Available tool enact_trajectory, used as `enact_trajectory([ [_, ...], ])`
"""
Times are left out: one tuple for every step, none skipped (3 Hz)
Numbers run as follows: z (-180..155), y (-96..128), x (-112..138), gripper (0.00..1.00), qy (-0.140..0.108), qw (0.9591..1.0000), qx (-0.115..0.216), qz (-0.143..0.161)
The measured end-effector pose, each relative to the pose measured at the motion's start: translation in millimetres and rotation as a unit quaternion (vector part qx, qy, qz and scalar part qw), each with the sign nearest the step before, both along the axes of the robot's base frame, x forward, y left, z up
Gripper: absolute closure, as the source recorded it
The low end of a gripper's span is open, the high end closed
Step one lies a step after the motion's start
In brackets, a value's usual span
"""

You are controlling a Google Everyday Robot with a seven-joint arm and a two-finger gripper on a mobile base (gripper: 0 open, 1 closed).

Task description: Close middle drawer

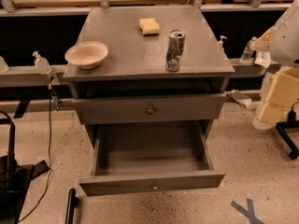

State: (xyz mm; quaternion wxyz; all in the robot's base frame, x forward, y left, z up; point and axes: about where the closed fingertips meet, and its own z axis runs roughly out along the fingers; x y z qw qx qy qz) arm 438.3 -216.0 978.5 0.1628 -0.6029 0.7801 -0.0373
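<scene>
The grey cabinet (140,45) stands in the middle of the view. Its middle drawer (150,183) is pulled far out toward me, and its long shallow tray (149,148) holds nothing. A small round knob (154,186) sits at the centre of its low front panel. Above it, the taller top drawer (149,108) with its knob (151,109) is nearly shut. The lowest drawer is hidden under the open one. My gripper is partly in view. Only a white and pale yellow part of it shows at the right edge, apart from the cabinet.
On the cabinet top are a beige bowl (87,54), a yellow sponge (149,26) and a silver can (175,50). A black stand base (11,181) and a cable lie at the left. A black bar (71,205) is on the floor by the drawer's left corner. Shelves with bottles run behind.
</scene>
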Motion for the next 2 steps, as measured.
enact_trajectory([
  [0.0, 0.0, 0.0, 0.0, 0.0, 1.0, 0.0, 0.0],
  [-20.2, 8.5, 4.5, 0.0, -0.01, 0.9998, 0.017, 0.008],
])
